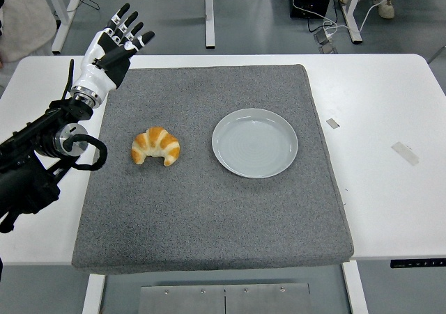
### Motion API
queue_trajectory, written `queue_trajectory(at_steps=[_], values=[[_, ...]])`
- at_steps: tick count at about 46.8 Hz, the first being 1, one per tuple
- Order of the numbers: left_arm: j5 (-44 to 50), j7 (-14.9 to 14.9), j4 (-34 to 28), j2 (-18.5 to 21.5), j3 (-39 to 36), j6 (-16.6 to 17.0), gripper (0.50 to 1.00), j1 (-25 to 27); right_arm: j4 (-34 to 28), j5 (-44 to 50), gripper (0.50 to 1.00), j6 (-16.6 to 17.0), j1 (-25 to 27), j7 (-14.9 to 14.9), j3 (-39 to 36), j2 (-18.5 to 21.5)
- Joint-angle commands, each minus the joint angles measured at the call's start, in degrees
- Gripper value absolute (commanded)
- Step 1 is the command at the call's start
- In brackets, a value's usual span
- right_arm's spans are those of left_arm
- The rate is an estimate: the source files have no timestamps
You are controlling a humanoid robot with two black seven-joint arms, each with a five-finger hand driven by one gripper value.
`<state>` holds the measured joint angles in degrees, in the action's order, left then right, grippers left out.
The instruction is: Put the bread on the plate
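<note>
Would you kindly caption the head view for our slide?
Left robot hand raised open beyond the croissant; plate empty on grey mat.

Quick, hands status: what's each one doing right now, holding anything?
Left hand: open, fingers spread, holding nothing, raised over the mat's far left corner, away from the croissant.
Right hand: not in view.

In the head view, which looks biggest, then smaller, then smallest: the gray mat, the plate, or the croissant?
1. Mat, by far the biggest.
2. Plate.
3. Croissant, the smallest.
</note>
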<state>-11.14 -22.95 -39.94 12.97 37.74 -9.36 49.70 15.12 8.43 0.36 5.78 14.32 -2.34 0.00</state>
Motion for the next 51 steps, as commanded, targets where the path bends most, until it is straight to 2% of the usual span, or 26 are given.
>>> queue_trajectory(at_steps=[1, 7, 15, 19, 22, 27, 32, 44, 51], values=[[-2.4, 0.0, 0.0, 1.6, -5.1, 0.2, 0.978, 1.5, 0.0, 0.0, 1.000, 0.0, 0.0, 0.0, 0.0, 0.0], [-4.0, 0.3, 0.5, 2.4, -14.6, 4.6, 0.987, 5.8, 0.0, 0.0, 1.000, 0.0, -0.3, 0.0, -0.1, 0.0], [-4.0, 0.5, 0.5, 4.1, -17.4, 5.4, 0.987, 8.0, 0.1, 0.0, 1.000, 0.0, -0.3, 0.0, -0.2, 0.0], [-4.7, 0.1, -0.2, 4.8, -18.8, 4.5, 0.990, 8.7, 0.1, 0.0, 1.000, 0.0, -0.3, 0.0, -0.2, 0.0], [-7.5, -0.4, -0.8, 6.1, -21.8, 2.6, 0.992, 9.1, 0.0, 0.0, 1.000, 0.0, -0.3, 0.0, -0.2, 0.0], [-12.1, -3.2, -2.7, 7.2, -24.3, 0.4, 0.990, 10.2, 0.0, 0.0, 1.000, 0.0, -0.3, 0.0, -0.2, 0.0], [-17.1, -4.4, -6.8, 10.7, -25.4, -1.3, 0.990, 10.5, 0.0, 0.0, 1.000, 0.0, -0.3, 0.0, -0.2, 0.0], [-37.4, -11.9, -9.0, 16.2, -30.4, -3.9, 0.990, 11.6, 0.0, 0.0, 1.000, 0.0, -0.3, 0.0, -0.3, 0.0], [-43.9, -12.1, -9.3, 19.0, -32.9, -4.2, 0.990, 12.4, 0.0, 0.0, 1.000, 0.0, -0.3, 0.0, -0.3, 0.0]])
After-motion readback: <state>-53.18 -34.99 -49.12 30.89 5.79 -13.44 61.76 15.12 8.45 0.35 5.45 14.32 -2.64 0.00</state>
